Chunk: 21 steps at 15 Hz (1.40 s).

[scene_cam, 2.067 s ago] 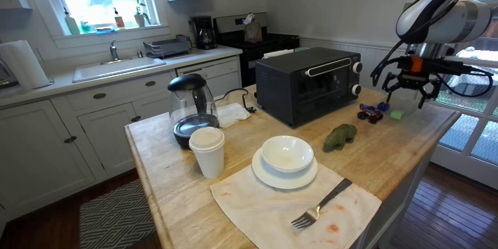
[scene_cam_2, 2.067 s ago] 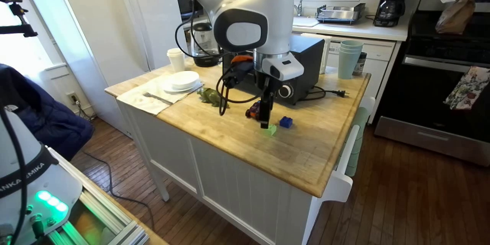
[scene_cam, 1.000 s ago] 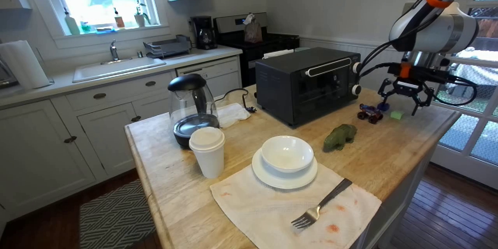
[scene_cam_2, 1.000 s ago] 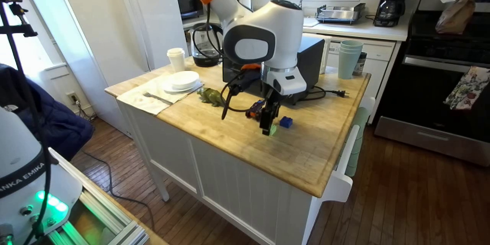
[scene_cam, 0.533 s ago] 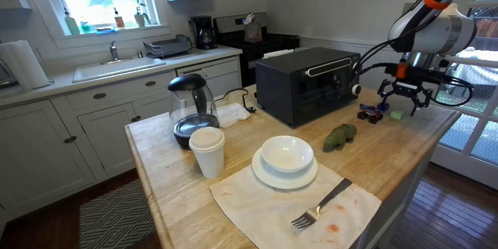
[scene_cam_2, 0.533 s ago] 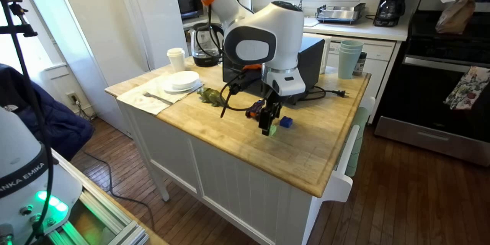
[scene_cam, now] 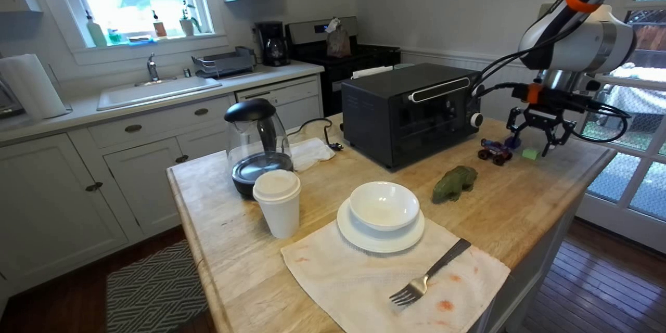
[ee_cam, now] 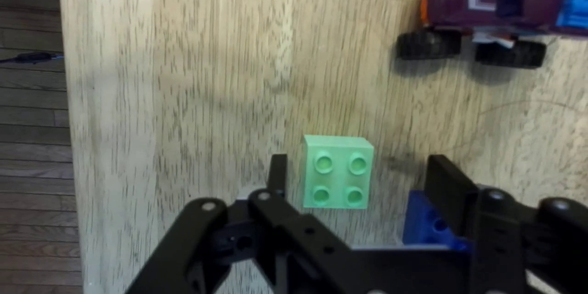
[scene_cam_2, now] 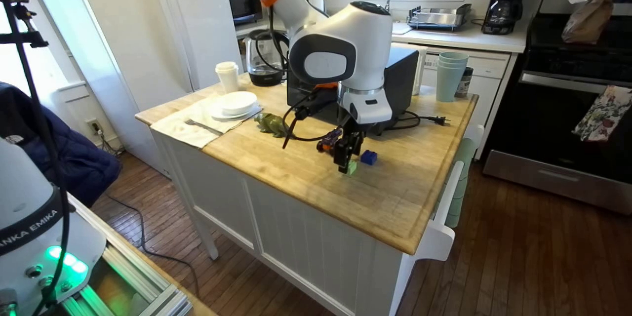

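Note:
My gripper [ee_cam: 360, 169] is partly open, low over the wooden tabletop. In the wrist view a light green toy block [ee_cam: 336, 177] with several studs sits between its fingers, nearer the left one, with a gap on both sides. The block also shows in both exterior views [scene_cam: 530, 154] [scene_cam_2: 352, 167]. A dark blue block [ee_cam: 419, 225] lies beside and below the right finger, which partly hides it; it shows in an exterior view [scene_cam_2: 369, 157]. A purple toy truck [ee_cam: 487, 4] stands close by, also seen in an exterior view [scene_cam: 495, 152]. The gripper holds nothing.
A black toaster oven [scene_cam: 374, 114] stands near the gripper. A green toy animal [scene_cam: 455, 183], white bowl [scene_cam: 385, 205], plate [scene_cam: 382, 244], fork [scene_cam: 429, 273], lidded cup [scene_cam: 278, 203] and kettle [scene_cam: 260, 151] are further along. Light blue cups [scene_cam_2: 450, 76] stand at a table corner.
My gripper has come down toward the table and the green block, then nearly stopped. In the last half second its jaws have drawn somewhat closer together. The blocks and truck have not moved.

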### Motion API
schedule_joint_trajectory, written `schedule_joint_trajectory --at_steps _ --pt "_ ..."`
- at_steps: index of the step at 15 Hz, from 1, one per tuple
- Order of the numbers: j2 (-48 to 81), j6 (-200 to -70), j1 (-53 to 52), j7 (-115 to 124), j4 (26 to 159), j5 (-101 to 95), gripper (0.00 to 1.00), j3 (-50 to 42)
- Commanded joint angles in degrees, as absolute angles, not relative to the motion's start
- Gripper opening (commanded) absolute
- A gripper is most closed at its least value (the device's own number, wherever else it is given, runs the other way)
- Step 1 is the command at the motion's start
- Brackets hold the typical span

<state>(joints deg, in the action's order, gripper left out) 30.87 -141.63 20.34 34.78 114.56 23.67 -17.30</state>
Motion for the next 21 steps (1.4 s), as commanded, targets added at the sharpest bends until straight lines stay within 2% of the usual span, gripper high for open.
schedule_joint_trajectory --at_steps 1,4,6,21 --pt "31.9 -141.7 20.7 35.7 113.1 25.6 0.56 -16.9" --pt "31.8 -141.7 20.7 36.0 113.2 25.7 0.26 -16.8" --pt "31.6 -141.7 20.6 36.1 113.3 25.7 0.12 -16.8" --pt "11.9 -148.6 13.2 36.1 131.3 20.8 0.11 -17.8"
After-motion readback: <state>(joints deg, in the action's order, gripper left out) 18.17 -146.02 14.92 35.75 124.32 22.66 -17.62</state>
